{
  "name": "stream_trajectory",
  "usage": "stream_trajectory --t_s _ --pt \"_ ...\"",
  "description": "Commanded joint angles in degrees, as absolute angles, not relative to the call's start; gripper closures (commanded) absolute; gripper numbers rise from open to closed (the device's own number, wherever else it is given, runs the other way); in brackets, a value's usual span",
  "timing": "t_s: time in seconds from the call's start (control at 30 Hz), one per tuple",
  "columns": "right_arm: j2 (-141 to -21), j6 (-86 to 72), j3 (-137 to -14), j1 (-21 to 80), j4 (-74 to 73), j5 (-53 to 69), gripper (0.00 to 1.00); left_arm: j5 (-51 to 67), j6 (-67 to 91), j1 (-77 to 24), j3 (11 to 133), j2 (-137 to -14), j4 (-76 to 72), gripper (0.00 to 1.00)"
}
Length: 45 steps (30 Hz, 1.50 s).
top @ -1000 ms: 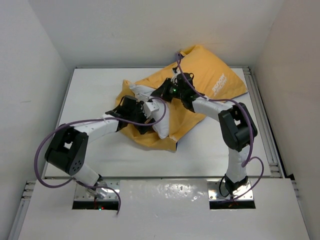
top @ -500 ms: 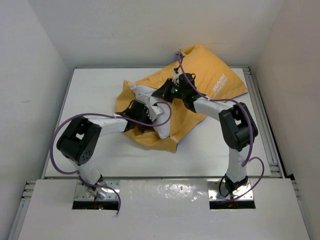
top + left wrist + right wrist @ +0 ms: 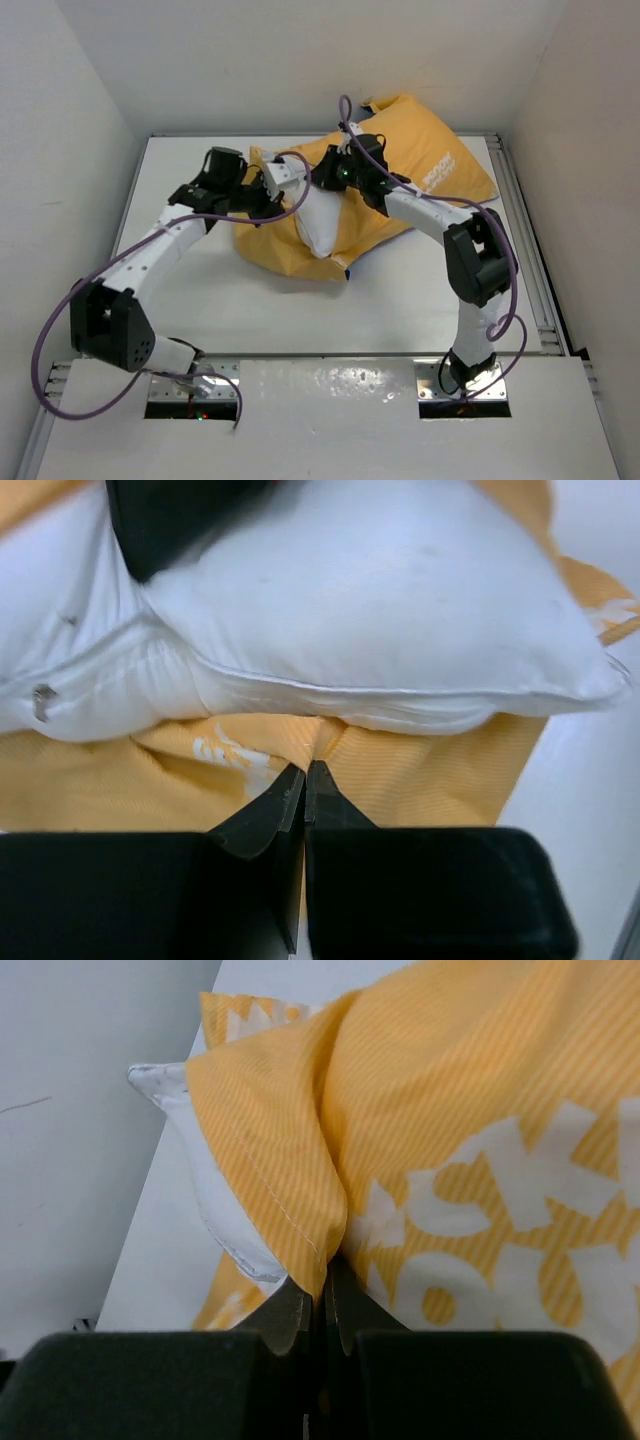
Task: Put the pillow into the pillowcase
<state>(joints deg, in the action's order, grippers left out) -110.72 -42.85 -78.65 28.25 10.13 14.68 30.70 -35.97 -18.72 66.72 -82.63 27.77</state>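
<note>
The orange-yellow pillowcase (image 3: 430, 165) lies at the back of the table, its open end toward the left. The white pillow (image 3: 322, 222) sticks out of that opening, partly inside. My left gripper (image 3: 272, 195) is shut, pinching the lower orange edge (image 3: 420, 770) of the pillowcase just beneath the pillow (image 3: 380, 600). My right gripper (image 3: 318, 185) is shut on the upper hem of the pillowcase (image 3: 480, 1110), which drapes over a pillow corner (image 3: 215, 1200). In the left wrist view, the two closed fingertips meet at the left gripper (image 3: 305, 767); in the right wrist view the right gripper (image 3: 325, 1285) has fabric between its jaws.
The white table (image 3: 190, 290) is bounded by white walls on the left, back and right. A metal rail (image 3: 530, 260) runs along its right edge. Purple cables loop from both arms over the work area.
My left arm rose at the open left end of the pillowcase and its gripper closed on the lower edge. The case opening shifted back and left; the right gripper kept its hold.
</note>
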Motion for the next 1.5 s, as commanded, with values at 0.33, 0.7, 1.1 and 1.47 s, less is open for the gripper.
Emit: stream_trajectory --t_s 0.33,0.7,1.1,1.47 --pt "-120.9 -33.7 -83.0 31.4 -4.6 6.7 1.00 55.9 -33.1 -10.5 78.1 -73.4 31.0 1.00" --pt "-102.1 -18.3 -88.8 28.7 -11.6 26.3 0.01 43.9 -43.9 -11.7 66.8 -71.1 36.1 1.00" --pt "-89.6 -22.6 -72.9 28.6 -16.7 17.6 0.94 18.2 -38.3 -25.8 52.0 -74.5 25.5 0.46" --pt "-78.3 -25.0 -53.4 35.0 -9.7 10.6 0.25 14.0 -23.9 -26.4 46.0 -80.1 5.1 0.27"
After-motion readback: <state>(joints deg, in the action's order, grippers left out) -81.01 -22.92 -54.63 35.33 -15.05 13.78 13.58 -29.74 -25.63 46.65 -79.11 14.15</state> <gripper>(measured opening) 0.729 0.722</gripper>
